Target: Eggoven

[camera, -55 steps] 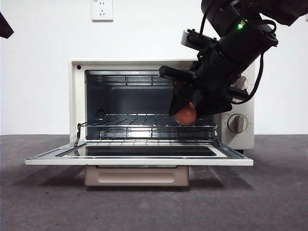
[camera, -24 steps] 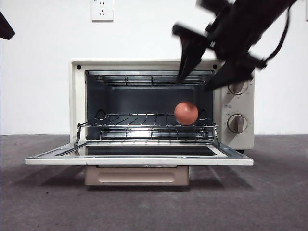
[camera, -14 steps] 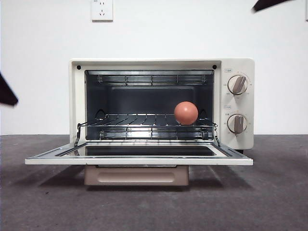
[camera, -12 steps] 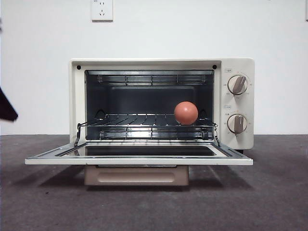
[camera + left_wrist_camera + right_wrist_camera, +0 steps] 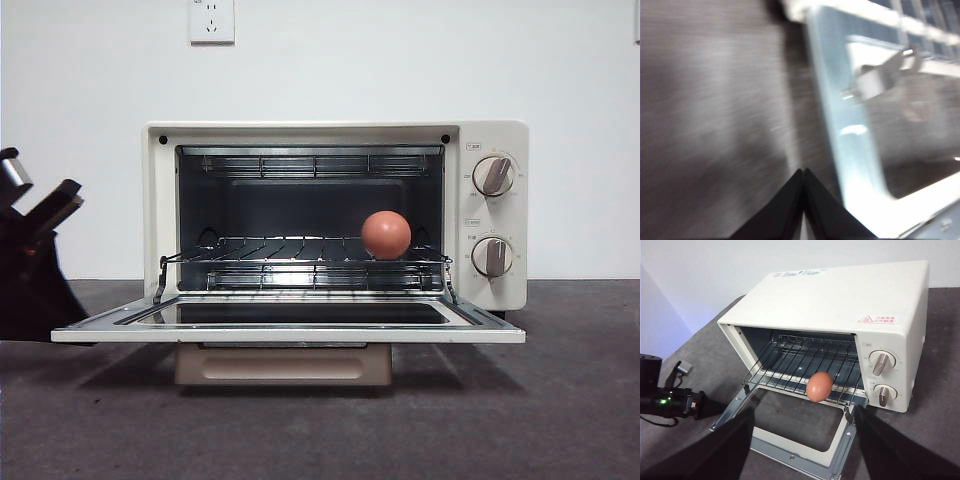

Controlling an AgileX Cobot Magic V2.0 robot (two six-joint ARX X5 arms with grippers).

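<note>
Small brown oval egg (image 5: 386, 235) rests on the wire rack (image 5: 300, 250) inside the cream boxy toaster oven (image 5: 840, 305), toward its knob side. Oven door (image 5: 290, 325) lies fully open. Left gripper (image 5: 803, 200), jaws closed together and empty, sits beside the door's outer edge. Right gripper (image 5: 800, 440), jaws spread wide and empty, hangs in front of the oven, well clear.

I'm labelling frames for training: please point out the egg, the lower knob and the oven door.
egg (image 5: 386, 235), front view, middle of its shell.
lower knob (image 5: 487, 257), front view, its grip.
oven door (image 5: 290, 335), front view, front edge.
</note>
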